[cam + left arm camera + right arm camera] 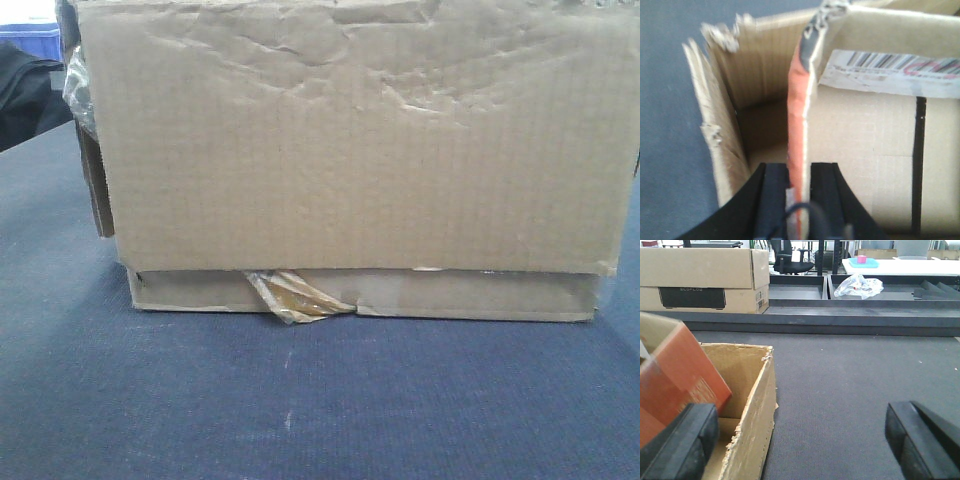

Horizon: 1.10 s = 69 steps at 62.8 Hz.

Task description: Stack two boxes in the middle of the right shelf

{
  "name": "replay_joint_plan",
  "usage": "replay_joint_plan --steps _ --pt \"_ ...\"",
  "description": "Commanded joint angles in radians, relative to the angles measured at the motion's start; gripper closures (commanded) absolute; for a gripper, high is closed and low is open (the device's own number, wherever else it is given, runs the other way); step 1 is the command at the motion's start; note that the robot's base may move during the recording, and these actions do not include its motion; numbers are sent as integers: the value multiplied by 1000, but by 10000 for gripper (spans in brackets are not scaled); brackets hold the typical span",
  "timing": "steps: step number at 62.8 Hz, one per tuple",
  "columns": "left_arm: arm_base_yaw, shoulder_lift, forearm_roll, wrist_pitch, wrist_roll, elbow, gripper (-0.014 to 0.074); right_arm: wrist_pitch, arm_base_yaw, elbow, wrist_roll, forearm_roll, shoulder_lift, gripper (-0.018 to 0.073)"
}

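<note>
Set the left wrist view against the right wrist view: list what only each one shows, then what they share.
Left wrist only: the left gripper clamped on the orange flap, and a barcode label. Right wrist only: the right gripper wide open over the dark carpet, a printed carton in the background, and a crumpled plastic bag. Both: the torn open carton with that flap, standing on the carpet.

Creased matt cardboard box (pixel 350 150) with ragged torn edges, glossy yellowish tape (pixel 295 295), rough woven carpet (pixel 300 400)
</note>
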Motion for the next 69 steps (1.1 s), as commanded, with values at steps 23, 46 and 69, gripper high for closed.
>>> replay_joint_plan --steps 23,46,69 --pt "-4 -7 -23 -2 -17 -15 -25 -12 2 -8 1 -2 -2 -10" --pt "12 -130 103 12 -4 -18 140 109 46 -145 1 -16 83 -10" --pt "156 -262 -24 12 49 223 140 440 140 -514 -4 -21 477 -10"
